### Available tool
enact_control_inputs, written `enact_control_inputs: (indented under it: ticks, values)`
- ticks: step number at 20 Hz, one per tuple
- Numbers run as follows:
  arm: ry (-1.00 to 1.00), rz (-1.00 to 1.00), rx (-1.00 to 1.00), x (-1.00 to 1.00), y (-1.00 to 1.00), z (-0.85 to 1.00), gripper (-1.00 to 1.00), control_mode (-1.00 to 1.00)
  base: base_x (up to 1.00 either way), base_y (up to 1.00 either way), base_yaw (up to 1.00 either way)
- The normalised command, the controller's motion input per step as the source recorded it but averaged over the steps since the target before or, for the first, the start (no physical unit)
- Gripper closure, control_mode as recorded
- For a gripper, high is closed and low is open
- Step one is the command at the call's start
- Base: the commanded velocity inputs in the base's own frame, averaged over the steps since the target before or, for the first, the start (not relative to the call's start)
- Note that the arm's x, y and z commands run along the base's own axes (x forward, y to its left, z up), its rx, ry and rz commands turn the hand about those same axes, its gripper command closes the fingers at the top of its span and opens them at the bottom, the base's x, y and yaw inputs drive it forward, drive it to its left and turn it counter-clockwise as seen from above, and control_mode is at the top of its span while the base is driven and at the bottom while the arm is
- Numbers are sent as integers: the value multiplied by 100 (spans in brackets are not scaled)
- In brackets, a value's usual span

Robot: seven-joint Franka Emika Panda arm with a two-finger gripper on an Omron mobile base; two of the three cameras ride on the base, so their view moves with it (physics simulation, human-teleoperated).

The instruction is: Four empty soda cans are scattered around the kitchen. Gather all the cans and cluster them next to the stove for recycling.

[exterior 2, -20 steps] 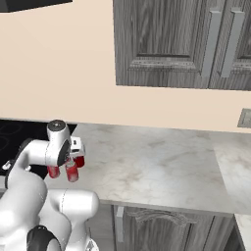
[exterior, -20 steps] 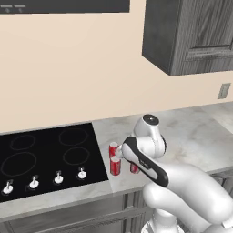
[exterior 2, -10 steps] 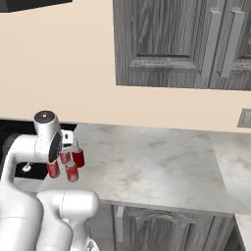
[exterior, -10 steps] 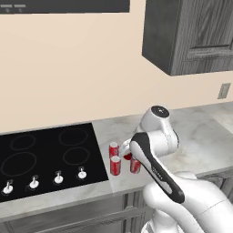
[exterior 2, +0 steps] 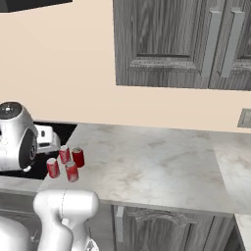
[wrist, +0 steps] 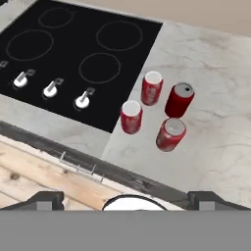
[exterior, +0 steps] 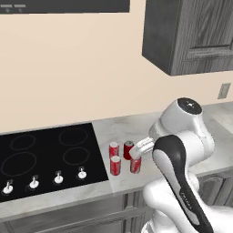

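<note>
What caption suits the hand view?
Four soda cans clustered on the marble counter beside the black stove.

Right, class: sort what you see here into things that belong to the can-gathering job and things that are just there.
Part of the job:
- four soda cans, standing together on the counter
- stove, just beside them
- gripper, open, holding nothing

Just there:
- marble counter
- wall cabinets
- wall outlet
</note>
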Motion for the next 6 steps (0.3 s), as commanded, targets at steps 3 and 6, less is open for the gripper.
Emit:
enact_control_inputs:
  ticks: [3, 6]
  values:
    - [-3, 0, 0, -100, 0, 100, -100, -100, 0, 0, 0]
    - [0, -4, 0, -100, 0, 100, -100, -100, 0, 0, 0]
